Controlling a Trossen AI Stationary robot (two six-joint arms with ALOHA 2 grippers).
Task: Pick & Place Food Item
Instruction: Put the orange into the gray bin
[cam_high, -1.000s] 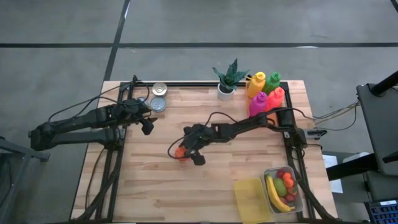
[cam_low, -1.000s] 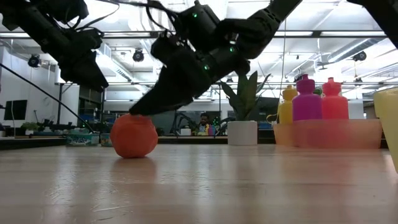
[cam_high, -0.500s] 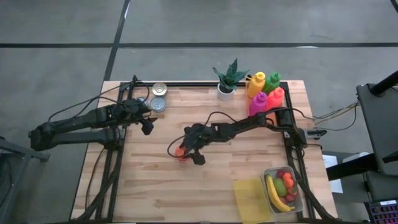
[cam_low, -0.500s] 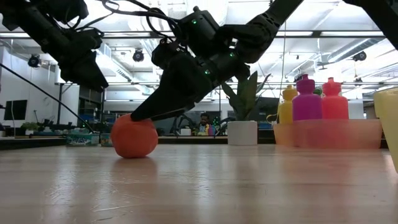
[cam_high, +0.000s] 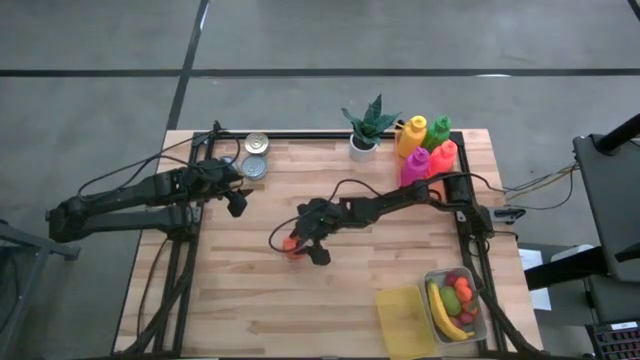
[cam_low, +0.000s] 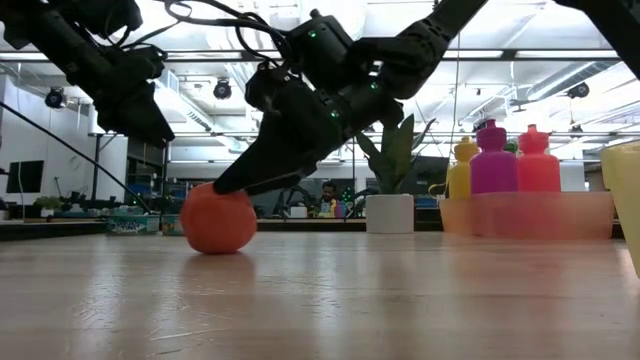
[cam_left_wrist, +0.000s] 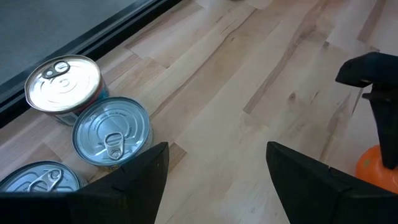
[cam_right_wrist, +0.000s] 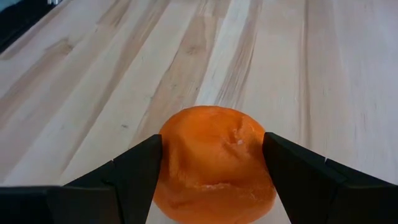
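An orange (cam_high: 291, 243) sits on its underside near the middle of the wooden table (cam_high: 340, 300). It also shows in the low view (cam_low: 218, 221) and fills the right wrist view (cam_right_wrist: 214, 155). My right gripper (cam_high: 297, 244) (cam_right_wrist: 213, 146) reaches in from the table's right and is part open around the orange. My left gripper (cam_high: 238, 200) (cam_left_wrist: 217, 155) hangs open above the table's far left, near the tin cans (cam_left_wrist: 112, 130), with nothing between its fingers. My right gripper has the orange between its two fingers, one on each opposite side (cam_right_wrist: 169, 149) (cam_right_wrist: 260, 149). The fingers slant down from the table's right side. The orange's bottom (cam_low: 218, 250) rests on the table.
Tin cans (cam_high: 256, 160) stand at the far left. A potted plant (cam_high: 366, 128) and coloured bottles (cam_high: 425, 150) stand at the far right. A clear box of fruit (cam_high: 458, 305) and a yellow lid (cam_high: 405, 320) lie at the near right. Bare wood lies between.
My right gripper has rolled a little about its own pointing line while staying around the orange. The orange has stayed on the table.
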